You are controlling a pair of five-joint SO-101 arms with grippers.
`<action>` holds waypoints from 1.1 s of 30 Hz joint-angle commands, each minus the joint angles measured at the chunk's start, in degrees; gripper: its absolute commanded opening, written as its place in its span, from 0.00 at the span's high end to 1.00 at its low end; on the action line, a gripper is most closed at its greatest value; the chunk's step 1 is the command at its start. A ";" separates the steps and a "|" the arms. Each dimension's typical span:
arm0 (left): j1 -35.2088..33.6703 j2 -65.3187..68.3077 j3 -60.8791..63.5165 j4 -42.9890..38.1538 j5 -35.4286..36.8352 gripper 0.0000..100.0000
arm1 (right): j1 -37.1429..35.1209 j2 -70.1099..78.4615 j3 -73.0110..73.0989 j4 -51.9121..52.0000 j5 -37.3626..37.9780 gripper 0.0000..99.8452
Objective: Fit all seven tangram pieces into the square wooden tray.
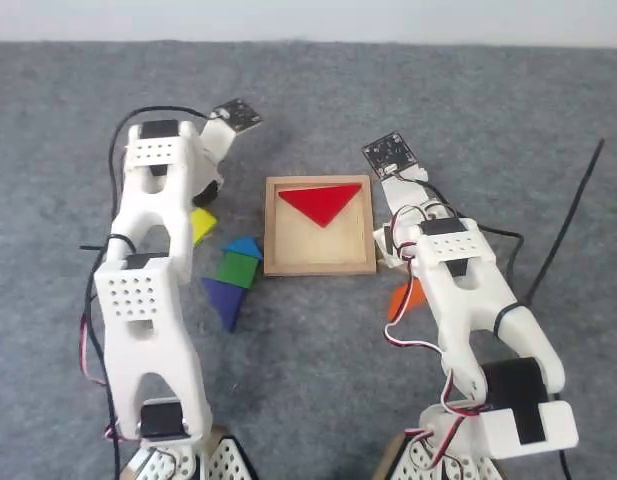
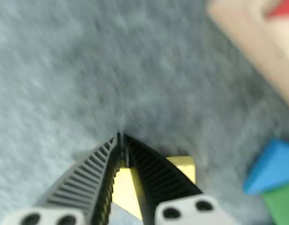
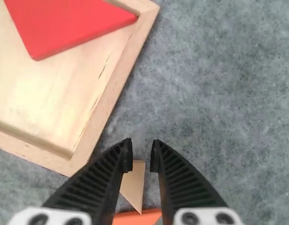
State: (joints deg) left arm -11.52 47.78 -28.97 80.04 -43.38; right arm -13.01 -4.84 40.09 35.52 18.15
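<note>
The square wooden tray [image 1: 269,228] lies mid-table with a red triangle [image 1: 320,203] in its far half. My left gripper [image 2: 121,138] is shut, its tips meeting just over a yellow piece [image 2: 184,168] that lies on the mat [image 1: 201,222]. A blue triangle [image 1: 246,246], a green square [image 1: 236,268] and a purple piece [image 1: 225,298] lie left of the tray. My right gripper [image 3: 140,146] hangs beside the tray's corner [image 3: 117,96], fingers slightly apart with nothing between them. Below it lie a tan triangle [image 3: 136,182] and an orange piece [image 1: 406,298].
Grey felt covers the table. The blue piece [image 2: 274,166] and green piece [image 2: 282,208] sit close to the left gripper, toward the tray [image 2: 254,33]. A black cable [image 1: 568,225] runs along the right side. Open felt lies beyond the tray.
</note>
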 commanded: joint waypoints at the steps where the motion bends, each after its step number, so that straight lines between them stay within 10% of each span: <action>1: -1.23 -5.10 -1.19 7.56 0.35 0.99 | 0.48 -2.86 -3.52 0.22 0.97 0.91; 13: -6.95 -7.47 -4.62 8.79 0.62 0.99 | 0.48 -2.86 -3.52 0.22 0.97 0.91; 22: -7.74 1.14 -6.81 -5.27 0.44 0.98 | 0.48 -2.86 -3.52 0.40 0.97 0.91; 33: -16.70 3.87 -12.88 12.75 -7.38 0.98 | 0.48 -2.86 -3.52 0.22 0.97 0.91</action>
State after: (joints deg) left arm -25.49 52.09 -38.11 82.86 -43.47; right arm -13.01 -4.84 40.09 35.52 18.15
